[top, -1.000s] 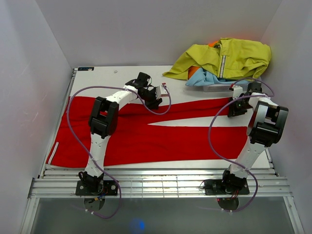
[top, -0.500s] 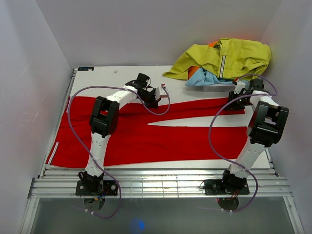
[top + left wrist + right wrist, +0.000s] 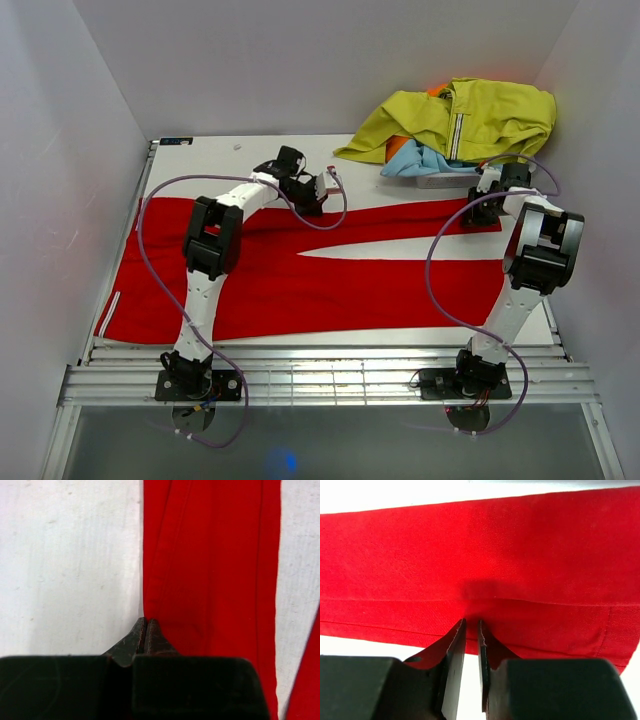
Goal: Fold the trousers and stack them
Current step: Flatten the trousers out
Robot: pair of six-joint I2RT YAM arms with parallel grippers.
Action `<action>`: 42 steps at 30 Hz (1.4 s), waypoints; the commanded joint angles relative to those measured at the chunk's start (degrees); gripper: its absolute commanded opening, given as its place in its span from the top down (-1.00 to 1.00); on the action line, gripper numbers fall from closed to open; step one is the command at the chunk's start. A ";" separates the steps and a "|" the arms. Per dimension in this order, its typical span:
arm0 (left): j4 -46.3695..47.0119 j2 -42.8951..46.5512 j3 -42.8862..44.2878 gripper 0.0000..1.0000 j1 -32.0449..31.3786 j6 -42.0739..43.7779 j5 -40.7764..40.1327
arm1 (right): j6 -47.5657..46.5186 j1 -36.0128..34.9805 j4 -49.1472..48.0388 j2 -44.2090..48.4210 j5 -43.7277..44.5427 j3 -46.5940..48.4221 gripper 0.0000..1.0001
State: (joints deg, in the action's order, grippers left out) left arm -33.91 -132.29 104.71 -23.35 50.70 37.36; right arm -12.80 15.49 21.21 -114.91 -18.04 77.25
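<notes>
left pincer (image 3: pixel 145 630) tips together, apparently nipping far-leg edge of trousers (image 3: pixel 300 280); right pincer (image 3: pixel 471 630) slightly apart, straddling same leg's edge near cuff. they lie flat on bench (image 3: pixel 220 160), spreading nearward from both pincers. twin edge holds likely meant for pulling far leg out wide and flat.

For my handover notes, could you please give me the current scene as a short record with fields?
Trousers: red, spread flat on the table, legs pointing right
Left end effector: shut on the far leg's far edge
Right end effector: narrow gap at the far leg's edge near the cuff; grip unclear
Far right corner: yellow-green jacket over a light blue garment
</notes>
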 commanded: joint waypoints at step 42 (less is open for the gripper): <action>-21.29 4.94 16.59 -0.77 38.38 -6.31 -2.56 | -34.85 2.28 32.40 -1.53 -4.63 28.36 -0.50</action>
State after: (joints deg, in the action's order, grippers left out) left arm -49.78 -127.42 122.58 16.75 41.12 31.09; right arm -45.78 19.25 48.29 -112.75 -19.05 99.59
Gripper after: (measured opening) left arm 0.903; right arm 0.771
